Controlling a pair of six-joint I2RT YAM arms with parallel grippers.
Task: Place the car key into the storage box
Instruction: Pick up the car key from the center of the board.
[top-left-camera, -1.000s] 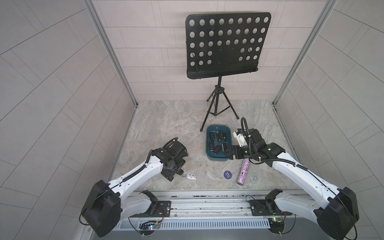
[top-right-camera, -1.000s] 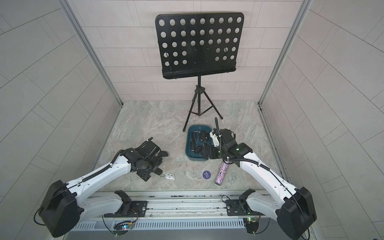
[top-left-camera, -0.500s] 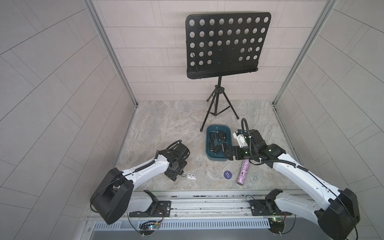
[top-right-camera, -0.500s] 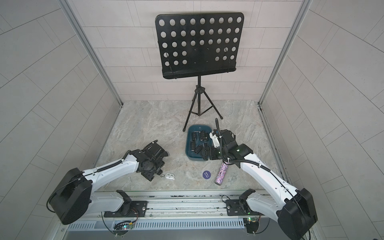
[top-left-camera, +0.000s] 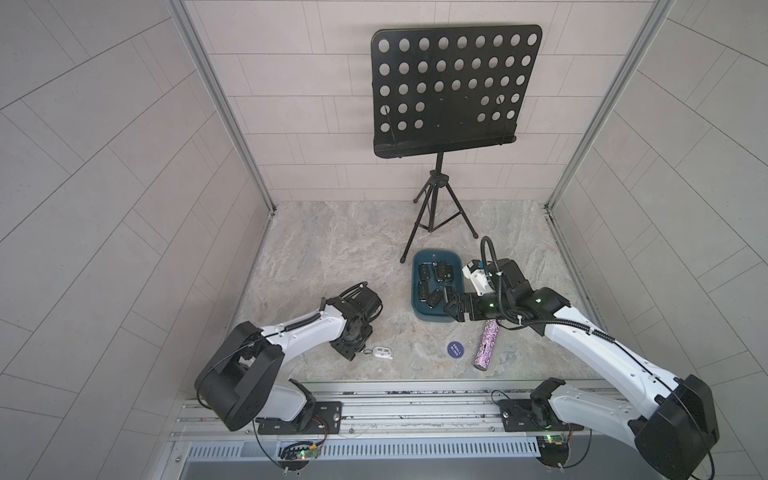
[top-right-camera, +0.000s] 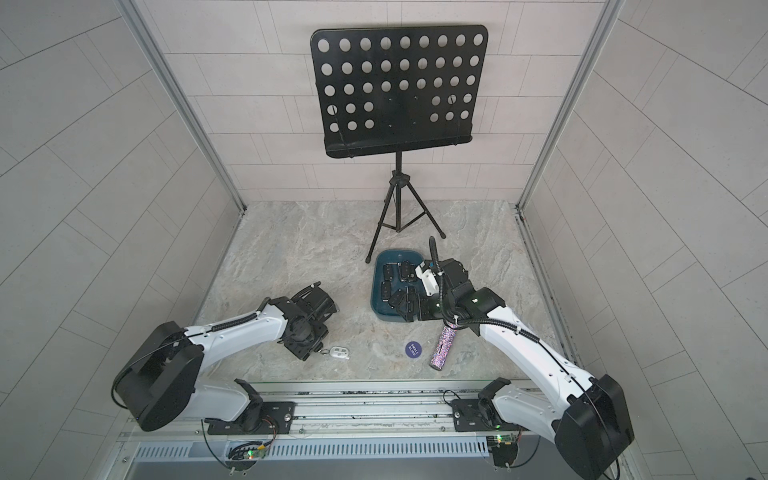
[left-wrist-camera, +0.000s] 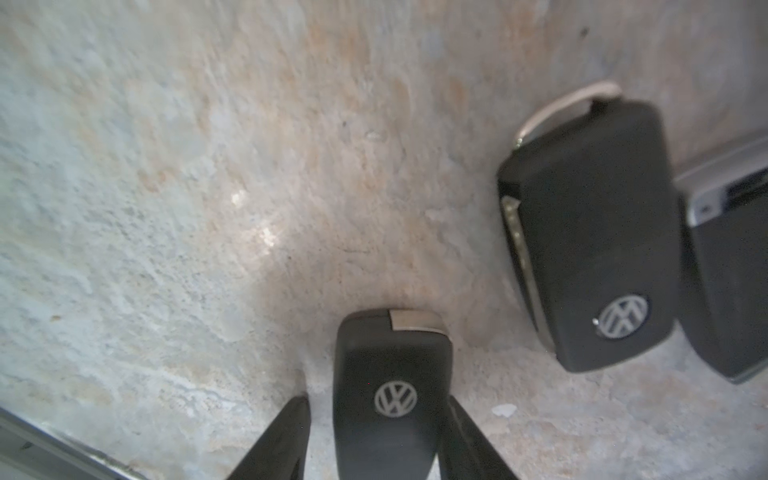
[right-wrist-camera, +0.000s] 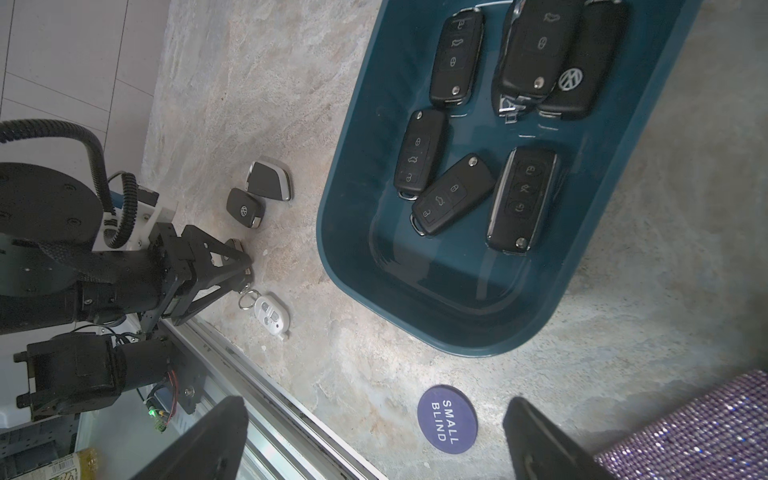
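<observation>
A black car key (left-wrist-camera: 392, 399) with a VW badge lies on the stone table between the fingers of my left gripper (left-wrist-camera: 378, 401). One finger touches the key's side. A thin strip of table shows between the other finger (left-wrist-camera: 291, 432) and the key. In both top views the left gripper (top-left-camera: 353, 353) points down near the front edge and hides this key. The storage box (top-left-camera: 415, 291), a dark teal tub, holds several black keys. My right gripper (right-wrist-camera: 374, 401) stands open and empty over the box's near end (top-left-camera: 453, 309).
Another black VW key (left-wrist-camera: 590, 232) and a silver-trimmed key (right-wrist-camera: 268, 181) lie beside the left gripper. A white fob (top-left-camera: 382, 353) with a ring lies just right of it. A blue disc (top-left-camera: 455, 349), a purple glitter tube (top-left-camera: 485, 345) and a music stand's tripod (top-left-camera: 436, 208) are nearby.
The left arm has swung in and its gripper has come down nearer the front edge. Its jaws have narrowed round the car key. The right arm has not moved.
</observation>
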